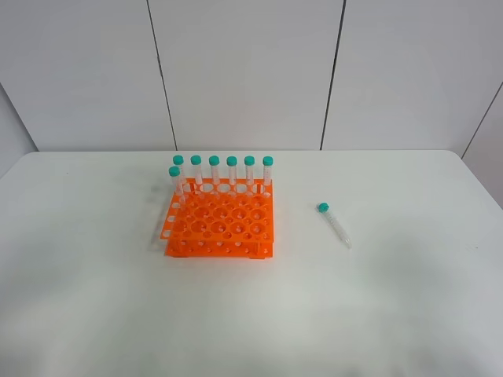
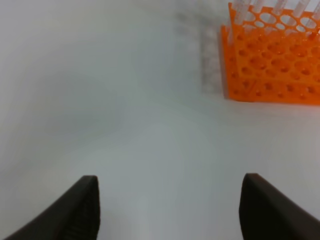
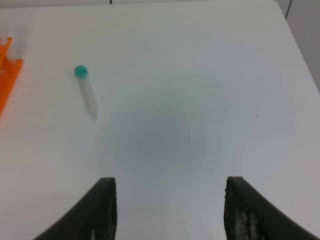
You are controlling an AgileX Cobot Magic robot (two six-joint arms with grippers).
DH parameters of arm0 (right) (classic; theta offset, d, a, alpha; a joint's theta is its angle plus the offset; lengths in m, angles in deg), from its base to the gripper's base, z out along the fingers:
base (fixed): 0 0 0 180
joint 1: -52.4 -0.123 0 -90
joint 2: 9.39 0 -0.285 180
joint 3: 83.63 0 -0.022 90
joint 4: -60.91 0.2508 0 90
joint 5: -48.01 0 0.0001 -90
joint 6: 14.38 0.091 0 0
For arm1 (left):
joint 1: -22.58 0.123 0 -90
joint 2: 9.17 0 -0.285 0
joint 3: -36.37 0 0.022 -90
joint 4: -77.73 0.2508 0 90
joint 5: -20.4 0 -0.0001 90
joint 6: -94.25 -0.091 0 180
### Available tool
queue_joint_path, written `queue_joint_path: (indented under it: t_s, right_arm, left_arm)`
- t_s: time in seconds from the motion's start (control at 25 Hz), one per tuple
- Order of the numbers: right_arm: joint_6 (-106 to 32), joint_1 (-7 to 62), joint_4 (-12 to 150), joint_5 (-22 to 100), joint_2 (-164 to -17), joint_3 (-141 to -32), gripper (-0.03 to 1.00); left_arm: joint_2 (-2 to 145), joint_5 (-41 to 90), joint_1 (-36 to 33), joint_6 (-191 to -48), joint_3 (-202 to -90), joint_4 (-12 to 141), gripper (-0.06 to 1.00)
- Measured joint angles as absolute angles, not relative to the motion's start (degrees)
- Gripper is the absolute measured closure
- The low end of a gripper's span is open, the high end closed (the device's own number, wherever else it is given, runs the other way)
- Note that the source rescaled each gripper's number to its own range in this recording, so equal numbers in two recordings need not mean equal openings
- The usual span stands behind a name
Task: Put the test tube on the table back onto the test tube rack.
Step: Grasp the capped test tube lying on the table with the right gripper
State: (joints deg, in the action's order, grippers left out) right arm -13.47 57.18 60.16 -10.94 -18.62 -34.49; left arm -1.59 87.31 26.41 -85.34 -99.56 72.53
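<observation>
1. Nearest the lens in the wrist views: right gripper (image 3: 170, 182) and left gripper (image 2: 170, 177), both with jaws spread wide, nothing between them, nothing touched.
2. Test tube (image 1: 335, 228) lying flat on the table (image 1: 393, 314), right of centre in the high view. Teal cap (image 1: 323, 207) toward the upper left, tapered tip toward the lower right, well apart from the rack.
3. Likely to roll away if nudged on one side only: round, light, on a smooth top. Safer with both pads squared across the barrel and closing together.
4. Liable to slip or pivot in a pinch: slick clear plastic, narrowing toward the tip. Probably better gripped close under the cap.
5. To be turned upright, tip down, before going in. If tilted, apt to catch on a hole's rim, then jam or pop loose.
6. Test tube rack (image 1: 220, 228), left of centre: orange and light-looking, with no visible anchoring. Apt to slide under a sideways push from a mis-aimed tip.
7. Seven capped tubes (image 1: 232, 173) standing along the rack's far row and left edge. Easily knocked by wide jaws coming in low, so the free holes toward the front look the safer target.
</observation>
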Motion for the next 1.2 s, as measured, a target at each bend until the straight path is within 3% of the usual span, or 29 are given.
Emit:
queue_joint_path:
  t_s: [1.2]
  right_arm:
    - [-13.5,57.2,60.2,-10.9,-18.6,-34.5,-0.03]
  left_arm:
    - [-1.6,87.0,26.4,-85.3,-99.6,72.5,-0.06]
